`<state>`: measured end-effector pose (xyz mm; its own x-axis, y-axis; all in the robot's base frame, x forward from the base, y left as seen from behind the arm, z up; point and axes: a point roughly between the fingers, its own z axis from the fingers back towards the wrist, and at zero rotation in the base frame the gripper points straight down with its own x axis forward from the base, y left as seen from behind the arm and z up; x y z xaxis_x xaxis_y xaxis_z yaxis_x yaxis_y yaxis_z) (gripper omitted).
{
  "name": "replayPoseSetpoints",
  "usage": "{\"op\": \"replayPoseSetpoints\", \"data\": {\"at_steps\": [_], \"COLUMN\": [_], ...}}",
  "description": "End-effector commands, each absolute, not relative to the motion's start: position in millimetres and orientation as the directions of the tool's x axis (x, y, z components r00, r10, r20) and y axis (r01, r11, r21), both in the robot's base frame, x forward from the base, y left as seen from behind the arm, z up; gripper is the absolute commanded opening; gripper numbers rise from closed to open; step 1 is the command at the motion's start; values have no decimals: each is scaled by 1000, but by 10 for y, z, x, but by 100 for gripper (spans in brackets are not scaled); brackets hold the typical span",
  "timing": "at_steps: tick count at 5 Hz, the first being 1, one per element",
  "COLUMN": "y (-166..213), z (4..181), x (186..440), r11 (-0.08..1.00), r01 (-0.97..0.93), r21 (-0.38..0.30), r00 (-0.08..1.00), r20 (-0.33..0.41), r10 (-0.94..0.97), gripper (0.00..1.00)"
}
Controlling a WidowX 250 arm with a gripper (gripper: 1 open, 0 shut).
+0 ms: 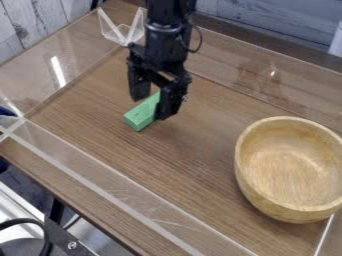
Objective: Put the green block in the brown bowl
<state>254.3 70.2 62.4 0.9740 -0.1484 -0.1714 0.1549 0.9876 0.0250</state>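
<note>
The green block (138, 117) lies on the wooden table, left of centre, with its upper end hidden behind my gripper. My gripper (155, 96) hangs directly over that end, open, one black finger (138, 87) on the block's left and the other on its right. I cannot tell whether the fingers touch the block. The brown bowl (287, 167) sits empty at the right, well apart from the block and gripper.
Clear acrylic walls (80, 165) fence the table on the left and front. A clear plastic piece (120, 28) stands at the back left. Open wooden surface lies between the block and the bowl.
</note>
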Motion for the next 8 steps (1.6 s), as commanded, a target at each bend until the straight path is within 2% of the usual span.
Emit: {"op": "replayPoseSetpoints", "data": {"at_steps": [1, 3, 8], "y": [793, 834, 833], "z": [606, 465, 386], "x": [2625, 2692, 2752], "r11": [984, 980, 977], "r01": [175, 196, 211], "r21": [43, 46, 42], "r00": [976, 974, 976], "r20": [-136, -124, -65], "r10": [-168, -189, -208], "gripper": [100, 100, 100]}}
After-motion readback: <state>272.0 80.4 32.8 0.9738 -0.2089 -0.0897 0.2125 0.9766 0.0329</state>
